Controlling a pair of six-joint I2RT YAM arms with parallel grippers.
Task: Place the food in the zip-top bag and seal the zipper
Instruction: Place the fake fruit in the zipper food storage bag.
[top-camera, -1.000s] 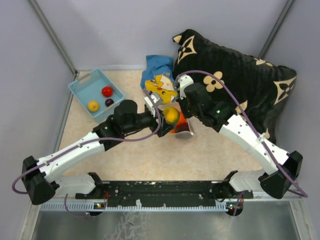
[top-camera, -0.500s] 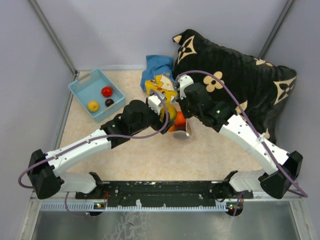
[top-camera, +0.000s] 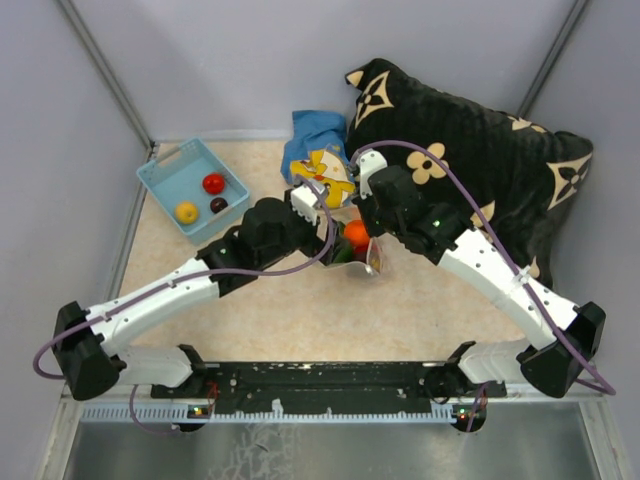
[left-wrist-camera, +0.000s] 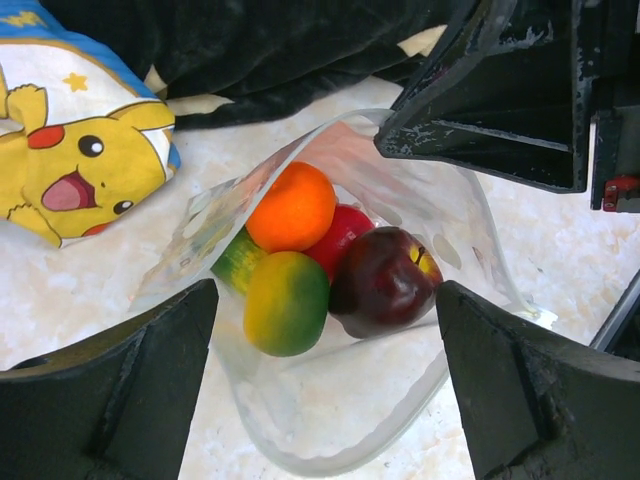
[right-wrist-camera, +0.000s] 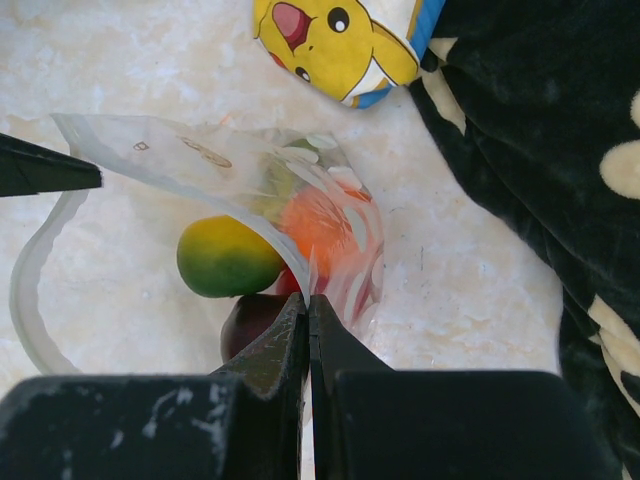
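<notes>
The zip-top bag (top-camera: 362, 258) lies mouth-open at the table's middle. Its whitish zipper (left-wrist-camera: 354, 462) curves along the near rim. Inside are an orange fruit (left-wrist-camera: 292, 205), a yellow-green fruit (left-wrist-camera: 286, 302), a dark red apple (left-wrist-camera: 383, 280), a red fruit (left-wrist-camera: 340, 235) and a green one half hidden. My left gripper (left-wrist-camera: 325, 400) is open and empty, its fingers on either side of the bag's mouth. My right gripper (right-wrist-camera: 308, 305) is shut on the bag's upper edge and holds it up. The light blue basket (top-camera: 163, 176) holds a red (top-camera: 214, 183), a yellow (top-camera: 186, 212) and a dark purple fruit (top-camera: 219, 205).
A blue cloth with a yellow cartoon character printed on it lies just behind the bag. A large black pillow (top-camera: 470, 150) with cream flowers fills the back right. The basket stands at the back left by the wall.
My left gripper carried a yellow-green fruit over the bag's mouth, opened, and the fruit now lies in the bag. The right gripper stayed shut on the bag's edge.
</notes>
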